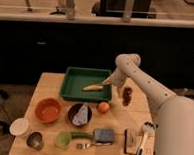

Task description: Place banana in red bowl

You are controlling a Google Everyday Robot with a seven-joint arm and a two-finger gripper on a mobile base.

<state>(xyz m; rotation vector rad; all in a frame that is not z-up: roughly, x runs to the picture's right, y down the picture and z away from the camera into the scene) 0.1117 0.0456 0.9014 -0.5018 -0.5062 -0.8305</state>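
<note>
Camera view: the gripper hangs over the right end of the green tray, right at the tip of the banana; it stands open and does not grip the banana. The banana lies slanted in the tray, toward its right side. The red bowl sits on the table in front of the tray's left corner, apart from it. Beside it is a dark bowl, then an orange.
</note>
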